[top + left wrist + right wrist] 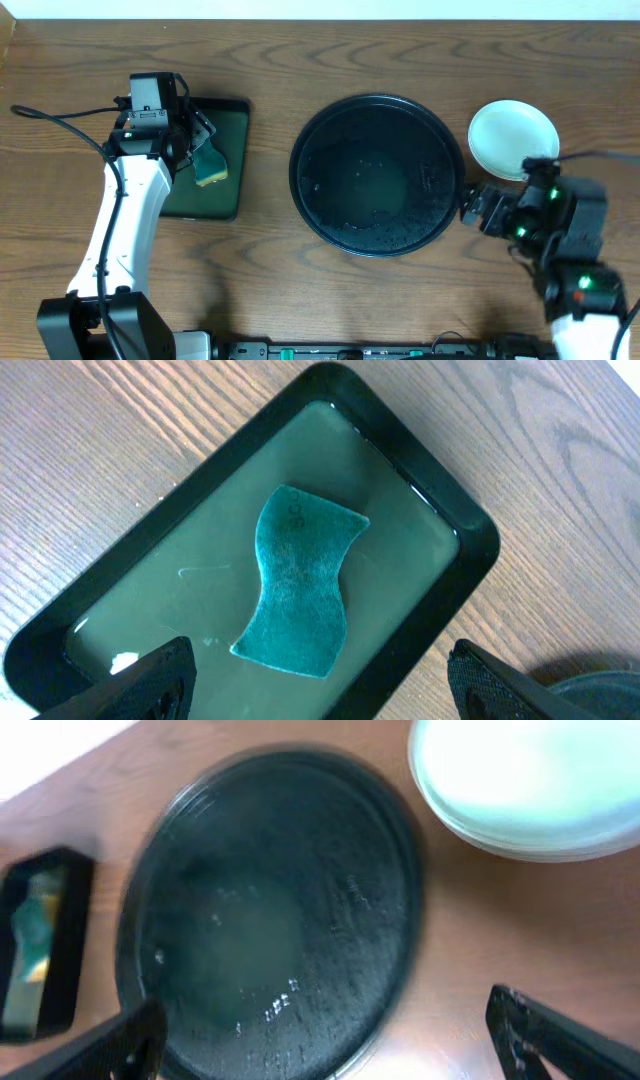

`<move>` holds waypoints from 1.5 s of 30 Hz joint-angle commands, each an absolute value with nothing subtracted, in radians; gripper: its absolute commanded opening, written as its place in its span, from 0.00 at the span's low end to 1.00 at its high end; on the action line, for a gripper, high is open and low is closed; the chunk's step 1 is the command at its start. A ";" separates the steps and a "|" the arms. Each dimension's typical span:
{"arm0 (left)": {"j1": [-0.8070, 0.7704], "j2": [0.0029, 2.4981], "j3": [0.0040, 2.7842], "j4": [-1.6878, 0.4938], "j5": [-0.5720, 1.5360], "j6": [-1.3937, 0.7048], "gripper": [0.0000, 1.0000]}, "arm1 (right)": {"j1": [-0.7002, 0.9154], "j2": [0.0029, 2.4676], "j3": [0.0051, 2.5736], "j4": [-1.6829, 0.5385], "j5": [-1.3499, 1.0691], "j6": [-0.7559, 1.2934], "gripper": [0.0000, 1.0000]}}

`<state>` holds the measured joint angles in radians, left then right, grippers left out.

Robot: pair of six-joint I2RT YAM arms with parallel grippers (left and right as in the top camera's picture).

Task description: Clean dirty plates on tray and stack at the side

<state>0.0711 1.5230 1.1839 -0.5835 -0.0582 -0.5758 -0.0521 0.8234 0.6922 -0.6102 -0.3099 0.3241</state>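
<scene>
The large round black tray [376, 175] sits mid-table with no plates on it, only wet specks; it also shows in the right wrist view [270, 900]. The pale plates [512, 138] lie stacked on the table right of the tray, also seen in the right wrist view [530, 785]. My right gripper [478, 208] is open and empty, just off the tray's right rim, below the stack; its fingers [325, 1040] frame the tray's near edge. My left gripper [203, 140] is open and empty above a teal sponge [300, 585] lying in the small rectangular tray [470, 540].
The small rectangular black tray with green inside [215, 200] stands at the left with the sponge [210, 165] in it. Wooden tabletop lies all around. A black cable [60, 115] runs at the far left.
</scene>
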 commanded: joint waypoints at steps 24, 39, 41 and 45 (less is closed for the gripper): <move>0.075 1.526 1.180 -0.587 -0.063 -0.572 0.81 | 0.078 0.005 0.043 -0.140 -0.164 0.272 0.99; 0.075 1.526 1.180 -0.587 -0.063 -0.572 0.82 | 0.080 0.005 0.005 -0.072 -0.076 0.069 0.99; 0.075 1.526 1.180 -0.587 -0.063 -0.572 0.81 | 0.080 0.005 0.005 -0.073 -0.068 0.065 0.99; 0.075 1.526 1.180 -0.587 -0.063 -0.572 0.81 | 0.079 0.006 0.005 -0.071 -0.067 0.065 0.99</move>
